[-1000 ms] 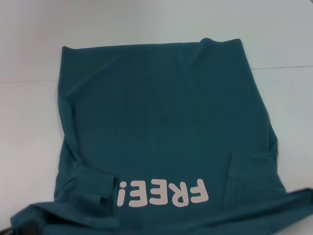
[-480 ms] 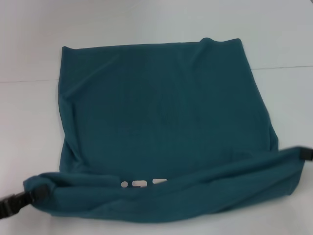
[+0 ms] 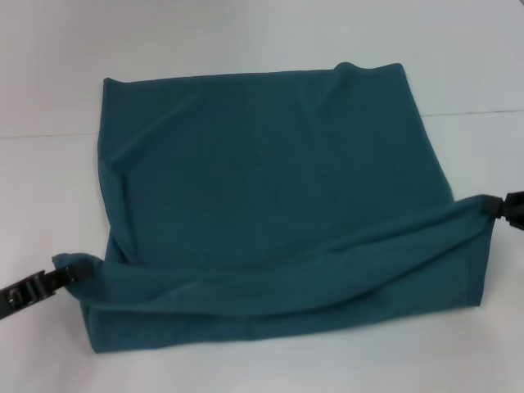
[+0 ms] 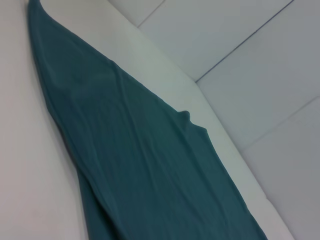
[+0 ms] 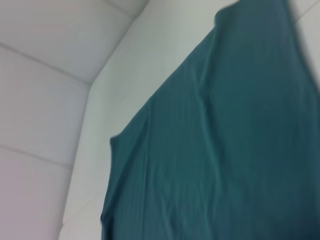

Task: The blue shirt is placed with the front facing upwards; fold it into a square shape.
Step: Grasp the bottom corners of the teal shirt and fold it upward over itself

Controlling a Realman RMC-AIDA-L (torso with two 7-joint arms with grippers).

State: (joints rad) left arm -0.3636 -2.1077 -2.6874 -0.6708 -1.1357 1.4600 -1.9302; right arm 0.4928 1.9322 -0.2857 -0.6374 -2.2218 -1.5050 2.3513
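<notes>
The blue shirt [image 3: 270,180] lies on the white table [image 3: 49,205], teal and plain on top, its lettering hidden. Its near part is lifted and stretched in a band [image 3: 278,286] over the lower half. My left gripper [image 3: 70,273] is shut on the band's left end, low at the left. My right gripper [image 3: 495,206] is shut on the band's right end at the right edge, higher up. The shirt also shows in the left wrist view [image 4: 130,160] and the right wrist view [image 5: 220,150].
The white table surface runs around the shirt on all sides. A seam line [image 3: 475,113] crosses the table under the shirt's far part. Pale wall panels [image 4: 240,35] show past the table edge in the wrist views.
Both grippers have lifted the shirt's near edge and carried it away from me over the body. The FREE! lettering, visible a second ago, is now covered by the fold.
</notes>
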